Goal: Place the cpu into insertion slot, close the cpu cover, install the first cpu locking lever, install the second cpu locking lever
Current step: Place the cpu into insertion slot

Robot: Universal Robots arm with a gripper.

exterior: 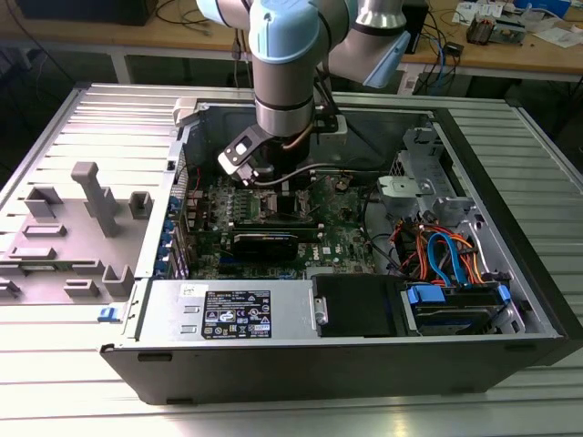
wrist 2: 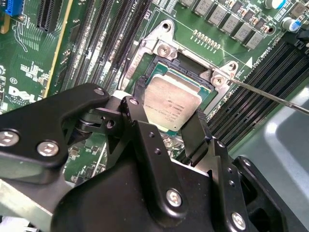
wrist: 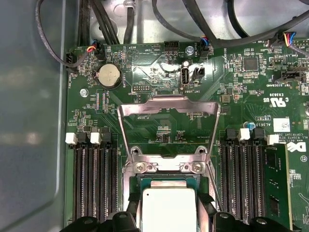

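Note:
My gripper (wrist 2: 166, 110) reaches down into the open computer case (exterior: 137, 355), under the arm's wrist (exterior: 284, 109). It is shut on the cpu (wrist 2: 171, 102), whose silvery top sits between two black fingers (wrist 2: 194, 128) in both wrist views. The cpu (wrist: 166, 210) is level and right over the insertion slot (wrist 2: 179, 61), at or just above its dark square recess; I cannot tell if it touches. The cpu cover (wrist: 169, 104) stands swung open behind the slot, its frame showing the board through the cut-out. A thin wire locking lever (wrist 2: 270, 95) sticks out beside the slot.
Long black memory slots (wrist: 94, 183) flank the socket on both sides. A coin battery (wrist: 108, 75) and black cables (wrist: 193, 19) lie beyond the cover. The case holds a power supply (exterior: 237, 311) and a drive bay with blue and orange cables (exterior: 446, 255). A grey fixture (exterior: 86, 218) stands outside the case.

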